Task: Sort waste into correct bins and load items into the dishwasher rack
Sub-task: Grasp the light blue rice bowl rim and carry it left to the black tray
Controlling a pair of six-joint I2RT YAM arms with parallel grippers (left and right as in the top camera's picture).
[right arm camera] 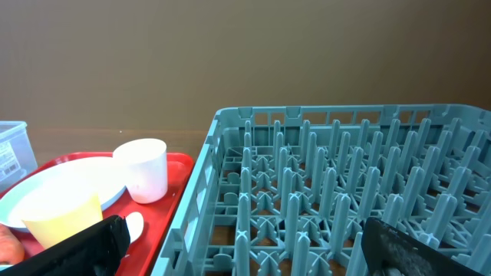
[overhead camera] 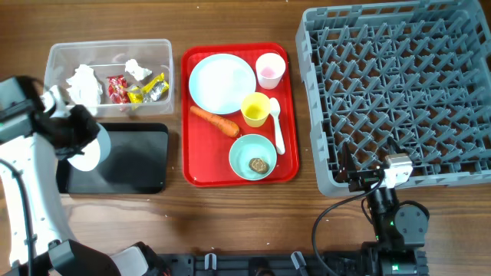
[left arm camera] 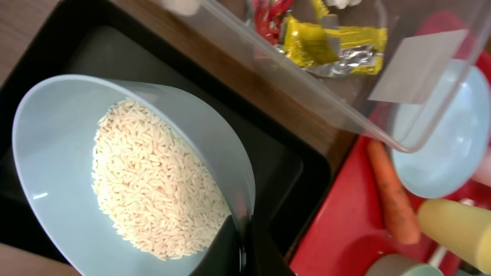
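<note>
Rice grains lie heaped in the rice bowl, which is pale blue and tipped to one side. The left jaws are pinched shut on its rim, at the bowl's 5 o'clock in the left wrist view. Seen from overhead, this bowl hangs over the 9 o'clock end of the black tray.

Just beside that tray, at its 12 o'clock, stands the clear tub. It holds crumpled tissues, a red wrapper, a yellow wrapper and a silver wrapper.

At 3 o'clock of both bins lies the red serving tray. It carries:
- the plate at 11 o'clock
- the pink cup at 1 o'clock
- the yellow cup near the middle
- the carrot at 9 o'clock
- the white spoon at 3 o'clock
- the second bowl at 5 o'clock, with a brown lump inside

Farther out at 3 o'clock, the dishwasher rack sits on the bench. The right jaws stand spread wide at the rack's 6 o'clock edge and grip nothing.
</note>
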